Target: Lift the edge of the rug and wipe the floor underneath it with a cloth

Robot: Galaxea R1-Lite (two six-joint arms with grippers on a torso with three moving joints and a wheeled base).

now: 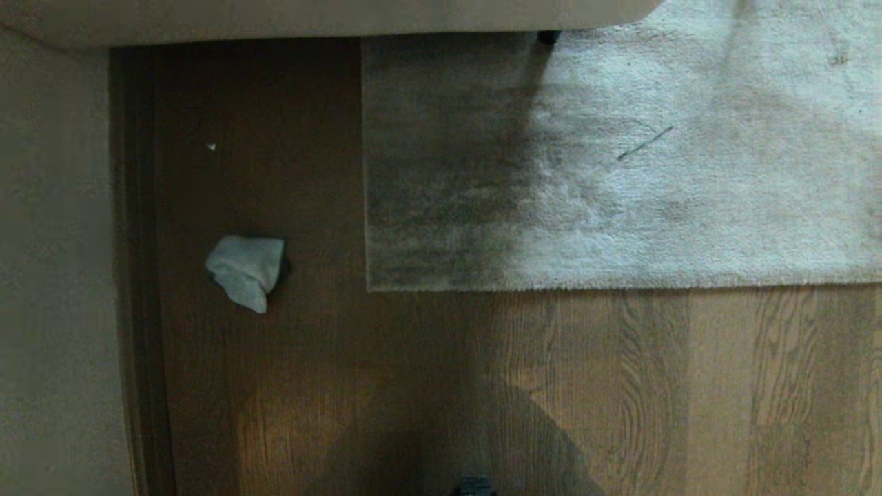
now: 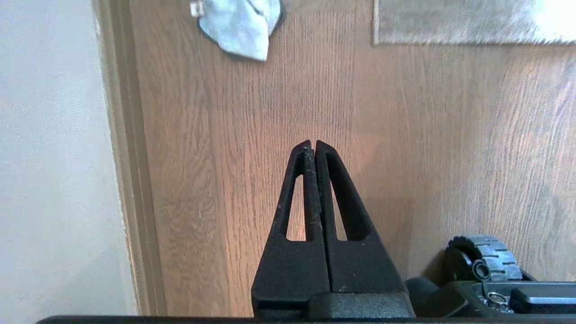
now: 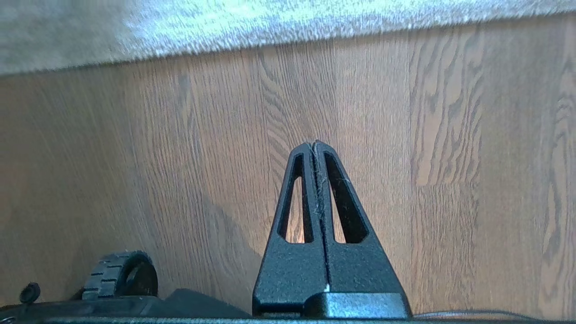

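Nothing started. Light grey plush rug [image 1: 620,172], short pile, straight edges, lies flat on brown wood-grain plank floor [image 1: 689,386], its near left corner down. Crumpled pale grey-blue cloth [image 1: 244,271] sits on the floor left of the rug, near the dark baseboard [image 1: 134,275]. Left hand [image 2: 313,144] and right hand [image 3: 313,145] both pressed together, empty, hanging over bare planks. Fetching the cloth, lifting, wiping all remain.
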